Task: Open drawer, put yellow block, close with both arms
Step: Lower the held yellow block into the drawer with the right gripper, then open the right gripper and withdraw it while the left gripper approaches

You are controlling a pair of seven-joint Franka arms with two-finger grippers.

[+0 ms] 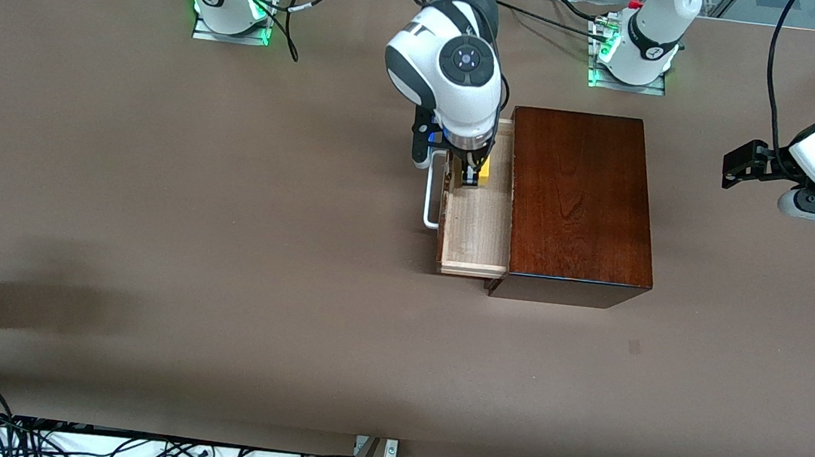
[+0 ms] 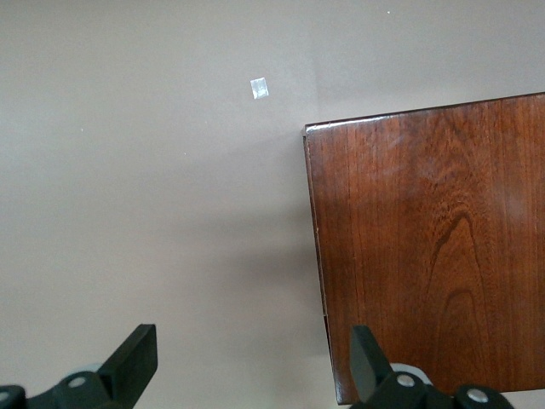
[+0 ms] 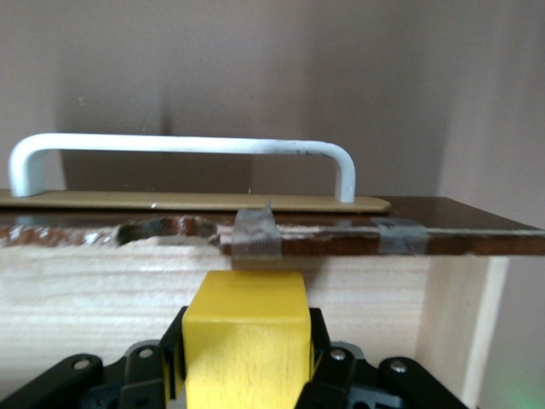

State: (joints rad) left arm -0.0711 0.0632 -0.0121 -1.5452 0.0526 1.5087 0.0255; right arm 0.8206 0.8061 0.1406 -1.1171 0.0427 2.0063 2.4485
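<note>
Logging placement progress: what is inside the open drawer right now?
The drawer holds the yellow block, gripped by the right gripper at the end nearer the robots. Bare wood shows elsewhere; the floor beneath the gripper is hidden.

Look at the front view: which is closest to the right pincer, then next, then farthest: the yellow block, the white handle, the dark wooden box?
1. Small yellow cube block: held in the right pincer, over the open drawer.
2. White U-shaped handle: on the drawer's front.
3. Glossy dark reddish-brown wooden box: beside the drawer tray.

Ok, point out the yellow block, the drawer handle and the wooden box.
yellow block (image 3: 247,341): right wrist view, its facing side, between the gripper's fingers.
drawer handle (image 3: 183,144): right wrist view, middle of the white bar.
wooden box (image 1: 581,197): front view, middle of its glossy top.
</note>
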